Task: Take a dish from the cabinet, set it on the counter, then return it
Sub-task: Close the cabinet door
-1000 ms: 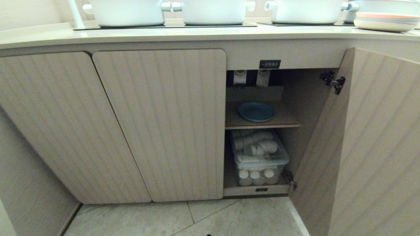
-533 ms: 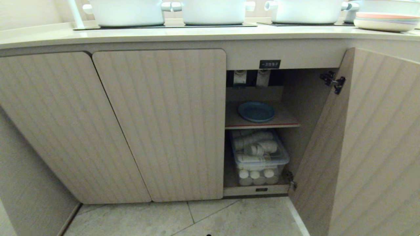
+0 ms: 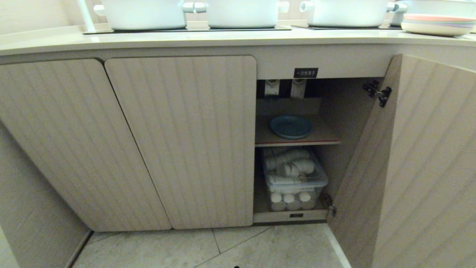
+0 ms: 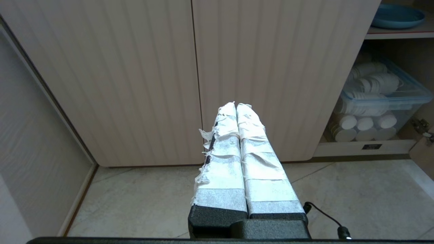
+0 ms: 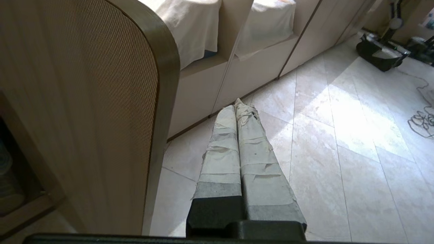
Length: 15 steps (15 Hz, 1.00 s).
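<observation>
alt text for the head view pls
Open cabinet with a blue dish on its inner shelf and a clear bin of white containers below. White pots sit on the counter above.

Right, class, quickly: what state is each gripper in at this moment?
Left gripper: closed, holding nothing.
Right gripper: closed, holding nothing.

three white pots (image 3: 241,13) stand in a row at the worktop's back edge, a stack of plates (image 3: 437,24) with a pink one uppermost near its right end. a clear plastic bin (image 3: 293,178) of white cups sits low down. pale floor tiles (image 3: 223,247) lie below.
</observation>
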### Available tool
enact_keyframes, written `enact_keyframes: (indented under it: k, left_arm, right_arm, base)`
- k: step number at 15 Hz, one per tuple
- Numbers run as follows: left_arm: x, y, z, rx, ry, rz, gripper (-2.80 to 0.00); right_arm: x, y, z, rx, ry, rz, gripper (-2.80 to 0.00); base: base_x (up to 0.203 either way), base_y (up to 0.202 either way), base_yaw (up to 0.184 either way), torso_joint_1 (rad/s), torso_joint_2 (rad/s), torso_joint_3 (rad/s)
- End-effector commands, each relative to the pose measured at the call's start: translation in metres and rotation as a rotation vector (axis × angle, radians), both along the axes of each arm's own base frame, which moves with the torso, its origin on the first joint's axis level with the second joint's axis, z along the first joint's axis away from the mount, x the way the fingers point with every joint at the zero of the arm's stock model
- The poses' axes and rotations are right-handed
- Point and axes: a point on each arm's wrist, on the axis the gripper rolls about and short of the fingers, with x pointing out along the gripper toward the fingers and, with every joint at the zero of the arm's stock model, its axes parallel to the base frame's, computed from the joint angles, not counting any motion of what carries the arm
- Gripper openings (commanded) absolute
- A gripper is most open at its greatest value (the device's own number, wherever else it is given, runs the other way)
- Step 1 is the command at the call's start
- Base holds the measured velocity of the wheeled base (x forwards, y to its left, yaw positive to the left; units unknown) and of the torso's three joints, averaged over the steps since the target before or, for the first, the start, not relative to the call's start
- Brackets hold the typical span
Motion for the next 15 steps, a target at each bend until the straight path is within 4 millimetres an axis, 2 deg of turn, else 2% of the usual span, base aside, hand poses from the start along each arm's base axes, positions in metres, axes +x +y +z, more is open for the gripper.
enact_keyframes:
  k: [1, 9, 15]
  left_arm:
    - [0.000, 0.000, 0.000, 0.000, -0.001, 0.002, -2.80]
    - [0.000, 0.000, 0.000, 0.000, -0.001, 0.001, -2.80]
    - [0.000, 0.000, 0.000, 0.000, -0.002, 0.002, -2.80]
  right_arm:
    - [0.009, -0.003, 0.002, 0.020, 0.032, -0.003, -2.80]
    - [0.019, -0.014, 0.021, 0.043, 0.069, -0.083, -2.80]
    - [0.022, -0.019, 0.016, 0.073, 0.146, -0.118, -2.80]
  base:
    - [0.000, 0.000, 0.000, 0.000, 0.00, 0.000]
    - [0.000, 0.000, 0.000, 0.000, 0.00, 0.000]
    - [0.000, 0.000, 0.000, 0.000, 0.00, 0.000]
